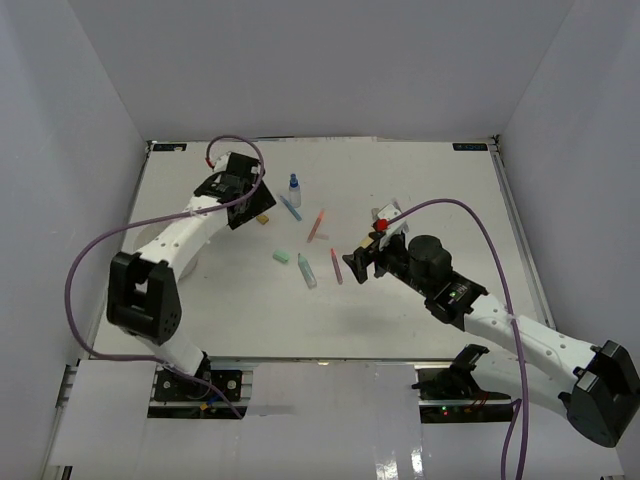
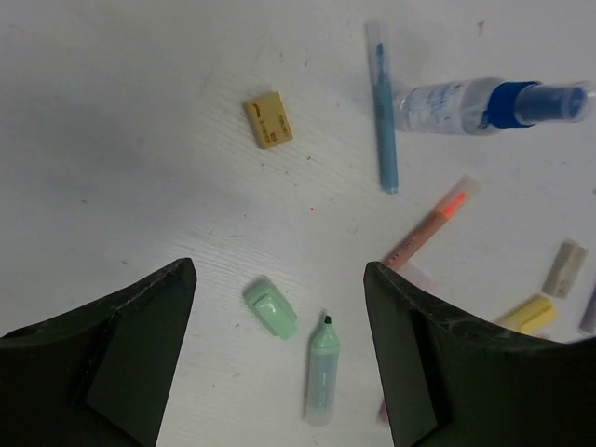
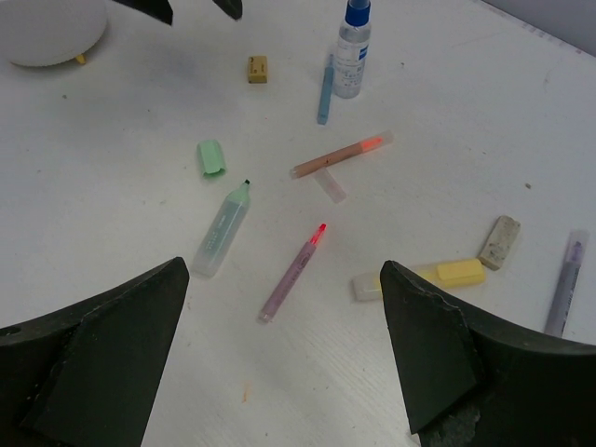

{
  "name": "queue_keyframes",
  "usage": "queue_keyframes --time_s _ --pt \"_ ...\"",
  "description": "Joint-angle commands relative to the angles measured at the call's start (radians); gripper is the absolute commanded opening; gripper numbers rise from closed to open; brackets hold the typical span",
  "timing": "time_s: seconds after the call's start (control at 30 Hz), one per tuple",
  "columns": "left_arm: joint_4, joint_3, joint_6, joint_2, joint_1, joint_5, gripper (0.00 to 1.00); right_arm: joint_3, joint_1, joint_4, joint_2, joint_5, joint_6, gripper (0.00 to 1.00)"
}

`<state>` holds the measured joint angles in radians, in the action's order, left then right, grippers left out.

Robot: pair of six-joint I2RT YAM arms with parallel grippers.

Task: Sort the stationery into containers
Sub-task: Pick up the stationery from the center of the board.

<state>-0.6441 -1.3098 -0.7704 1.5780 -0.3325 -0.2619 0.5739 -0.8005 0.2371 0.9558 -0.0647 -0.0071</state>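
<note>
1. the left gripper [image 2: 279, 275] hangs with its jaws spread wide and nothing between them. it is above the table by the tan block. the green cap [image 2: 270, 307] lies just beside the uncapped green highlighter [image 2: 321, 372].
2. the cap is short and rounded. an off-centre descent could squirt it sideways, or a finger could clip the highlighter and set it rolling.
3. the right gripper [image 3: 284, 275] is also spread and empty, over the red-tipped marker [image 3: 293, 273]. that marker is thin and round, so it could roll out of a closing pinch.
4. both arms face the same cluster and could crowd each other if they go down together.
5. farther back lie the tan block [image 3: 257, 68] and the blue pen [image 3: 325, 88]. the blue-capped bottle [image 3: 352, 47] stands upright just beside the pen, and a careless sweep could topple it.
6. the orange marker [image 3: 340, 156] has a clear cap [image 3: 329, 184] near it. the yellow highlighter [image 3: 419, 277], grey eraser [image 3: 500, 241] and purple pen [image 3: 563, 284] lie off to the right.
7. the white dish [image 3: 42, 33] sits well apart at the far left. only its wall shows, so i cannot tell what is in it.
</note>
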Motion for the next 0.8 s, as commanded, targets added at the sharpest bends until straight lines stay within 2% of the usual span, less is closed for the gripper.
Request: queue_keyframes --time_s 0.0,0.23,0.43,0.77 --pt "0.024 -0.046 -0.096 0.089 -0.030 -0.063 0.83 0.007 -0.003 0.044 0.009 -0.009 -0.001 0.90" --pt "0.038 -0.150 -0.151 0.310 -0.036 -0.094 0.78 0.009 -0.003 0.044 0.023 -0.011 -0.001 0.90" --pt "0.032 -0.229 -0.158 0.428 -0.034 -0.134 0.74 0.007 -0.003 0.045 0.021 -0.020 -0.001 0.90" --pt "-0.002 -0.281 -0.190 0.501 -0.004 -0.146 0.71 0.000 -0.002 0.051 0.015 -0.029 -0.002 0.90"
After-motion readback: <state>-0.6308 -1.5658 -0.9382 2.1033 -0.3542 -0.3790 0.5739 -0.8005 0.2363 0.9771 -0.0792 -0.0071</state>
